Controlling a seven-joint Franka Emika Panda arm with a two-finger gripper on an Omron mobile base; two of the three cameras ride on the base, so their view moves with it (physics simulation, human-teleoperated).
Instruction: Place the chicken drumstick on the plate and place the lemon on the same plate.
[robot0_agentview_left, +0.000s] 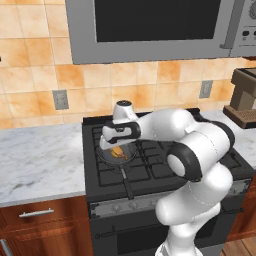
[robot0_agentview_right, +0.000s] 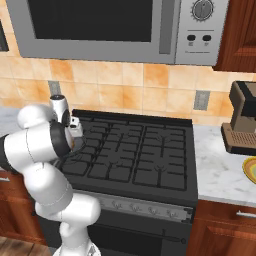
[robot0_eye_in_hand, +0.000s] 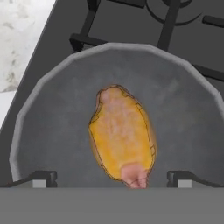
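The chicken drumstick (robot0_eye_in_hand: 121, 136), golden-orange with its pinkish bone end nearest the camera, lies in a small dark frying pan (robot0_eye_in_hand: 57, 127) on the stove's front-left burner. My gripper (robot0_eye_in_hand: 111, 178) hangs straight above it and is open. Its two fingertips (robot0_eye_in_hand: 43, 178) stand wide apart on either side of the bone end, with nothing held. From the left base view the drumstick (robot0_agentview_left: 117, 152) peeks out under the gripper (robot0_agentview_left: 118, 146), inside the pan (robot0_agentview_left: 106, 158). The plate (robot0_agentview_right: 250, 169), with its yellow rim, shows at the far right edge on the counter. The lemon is out of view.
The pan's handle (robot0_agentview_left: 126, 181) points toward the stove front. A black gas stove (robot0_agentview_right: 145, 150) with raised grates lies between pan and plate. A coffee machine (robot0_agentview_right: 242, 120) stands on the right counter behind the plate. A microwave (robot0_agentview_left: 150, 25) hangs overhead. The marble counter (robot0_agentview_left: 40, 160) runs to the left.
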